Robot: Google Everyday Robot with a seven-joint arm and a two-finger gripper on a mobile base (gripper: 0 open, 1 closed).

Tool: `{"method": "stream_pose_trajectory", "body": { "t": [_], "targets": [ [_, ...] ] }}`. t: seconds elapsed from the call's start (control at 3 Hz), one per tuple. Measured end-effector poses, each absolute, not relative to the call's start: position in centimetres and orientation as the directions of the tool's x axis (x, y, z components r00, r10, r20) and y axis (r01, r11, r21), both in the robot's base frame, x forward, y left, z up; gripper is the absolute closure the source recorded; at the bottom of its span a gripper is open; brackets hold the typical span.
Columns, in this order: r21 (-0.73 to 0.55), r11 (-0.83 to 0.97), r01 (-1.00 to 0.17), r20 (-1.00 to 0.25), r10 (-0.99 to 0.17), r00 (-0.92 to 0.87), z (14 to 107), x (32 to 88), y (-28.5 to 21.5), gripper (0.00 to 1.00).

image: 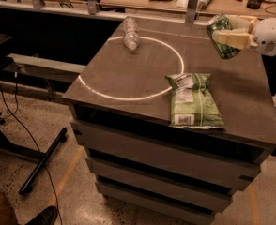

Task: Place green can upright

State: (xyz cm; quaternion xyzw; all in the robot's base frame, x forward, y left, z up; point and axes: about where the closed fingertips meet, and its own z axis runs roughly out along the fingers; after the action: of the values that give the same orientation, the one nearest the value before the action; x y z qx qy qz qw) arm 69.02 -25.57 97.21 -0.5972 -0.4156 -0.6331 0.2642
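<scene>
The green can [221,35] is dark green with a silver top. It is held nearly upright, slightly tilted, above the back right part of the grey cabinet top [128,74]. My gripper [232,36] reaches in from the right edge of the camera view and is shut on the can, its pale fingers [235,39] wrapped across the can's side. The can looks to be well above the surface; its base is clear of the top.
A flat green snack bag [193,101] lies at the front right of the cabinet top. A clear plastic bottle [130,33] lies on its side at the back, on a white circle [173,83] marked on the surface. Desks with clutter stand behind.
</scene>
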Motion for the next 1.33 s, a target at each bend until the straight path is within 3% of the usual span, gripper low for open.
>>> {"method": "stream_pose_trajectory", "body": {
  "t": [0.67, 1.33],
  "targets": [
    [0.211, -0.502, 0.839, 0.970, 0.215, -0.115, 95.3, 68.0, -24.8, 1.00],
    [0.160, -0.508, 0.846, 0.980, 0.186, -0.073, 93.0, 67.5, -24.5, 1.00]
  ]
}}
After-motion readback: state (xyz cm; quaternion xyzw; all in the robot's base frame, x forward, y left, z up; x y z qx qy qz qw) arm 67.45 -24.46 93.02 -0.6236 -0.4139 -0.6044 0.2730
